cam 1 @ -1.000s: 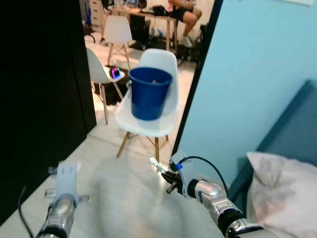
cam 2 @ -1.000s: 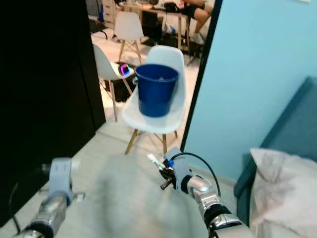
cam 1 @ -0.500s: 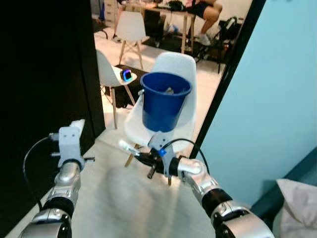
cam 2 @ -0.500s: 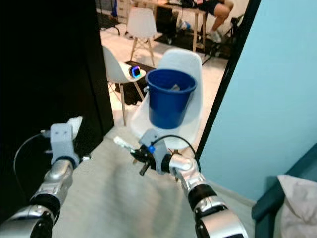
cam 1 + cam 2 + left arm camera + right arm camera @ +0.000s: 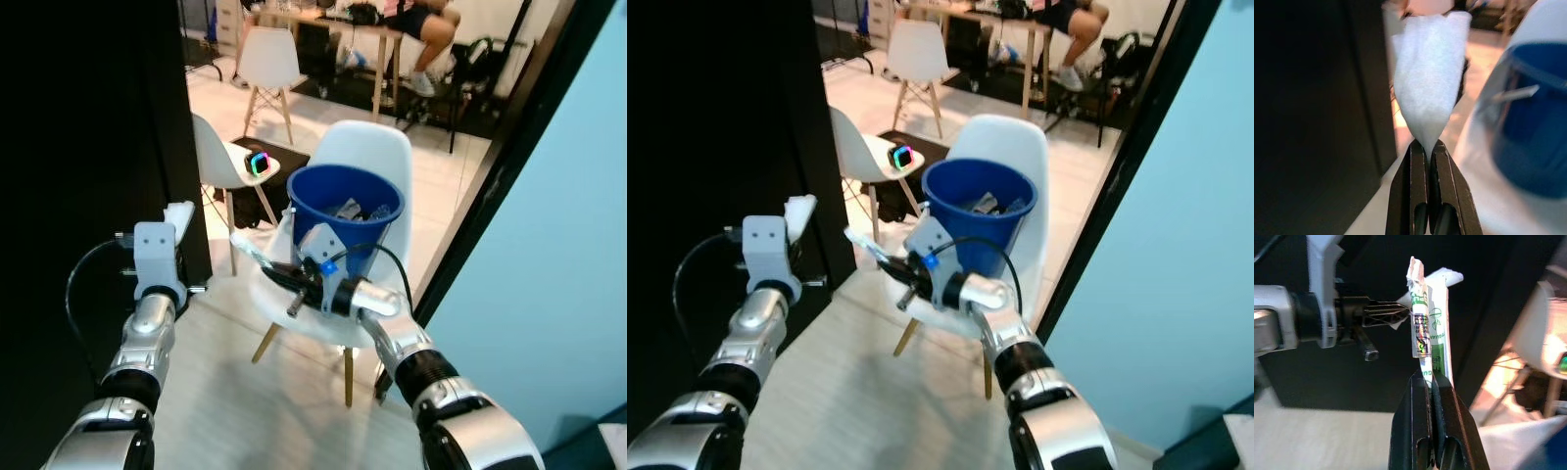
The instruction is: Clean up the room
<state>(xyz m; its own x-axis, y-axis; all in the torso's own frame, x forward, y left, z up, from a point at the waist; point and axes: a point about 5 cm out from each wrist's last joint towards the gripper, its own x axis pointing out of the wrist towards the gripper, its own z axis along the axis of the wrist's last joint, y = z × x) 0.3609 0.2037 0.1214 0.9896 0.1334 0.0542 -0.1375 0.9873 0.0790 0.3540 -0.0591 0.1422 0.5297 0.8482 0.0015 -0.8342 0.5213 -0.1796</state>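
Observation:
A blue bucket (image 5: 345, 220) with some scraps inside stands on the seat of a white chair (image 5: 370, 157). My right gripper (image 5: 279, 277) is shut on a white-and-green wrapper (image 5: 247, 249), held just in front of the bucket's near left side, below its rim. In the right wrist view the wrapper (image 5: 1430, 323) sticks up from the shut fingers (image 5: 1415, 431). My left gripper (image 5: 1426, 149) is shut on a white tissue (image 5: 1427, 83). It is raised to the left of the chair, by the black wall, and the tissue (image 5: 179, 215) shows there too.
A black wall (image 5: 88, 147) lies close on the left and a light blue wall (image 5: 578, 255) on the right. Behind the bucket chair stands a second white chair (image 5: 211, 152) with a small glowing device (image 5: 258, 163). Further back are another chair (image 5: 266, 59), a table and a seated person (image 5: 431, 24).
The camera has swung and come closer to the chair with the bucket. Both arms have risen, and the right gripper with the wrapper now sits just before the bucket.

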